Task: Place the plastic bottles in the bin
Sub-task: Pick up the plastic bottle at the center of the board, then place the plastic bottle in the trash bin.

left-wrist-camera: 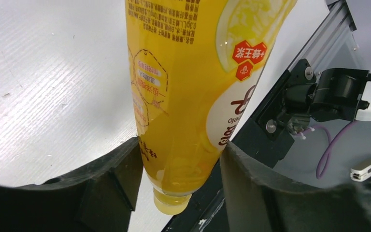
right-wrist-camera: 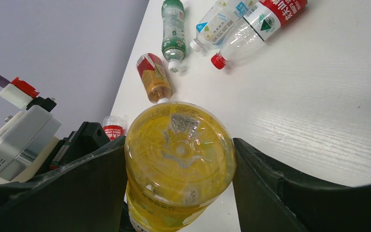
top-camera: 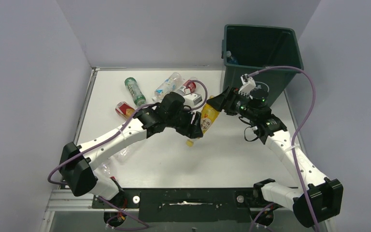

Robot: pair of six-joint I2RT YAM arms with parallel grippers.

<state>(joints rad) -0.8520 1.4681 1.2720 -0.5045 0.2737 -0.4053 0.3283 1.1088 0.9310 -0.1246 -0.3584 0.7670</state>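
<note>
Yellow plastic drink bottle, held aloft over white table: clamped at base by right gripper, flanked near neck by left gripper, now opening. Counted in tall dark green bin: one blue-capped bottle; on table: several loose bottles

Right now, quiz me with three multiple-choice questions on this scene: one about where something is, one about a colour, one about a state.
1. Where is the yellow bottle?
A) lying on the table
B) standing on the floor
C) in the air between the left gripper and right gripper

2. What colour is the cap of the clear red-labelled bottle?
A) blue
B) red
C) white

3. What is the left gripper doing?
A) open, empty
B) letting go of the yellow bottle
C) out of view

Answers: C, it hangs cap-down over the table with a gripper at each end; B, the right wrist view shows a red cap; B, its fingers are opening around the bottle near the neck.
</note>
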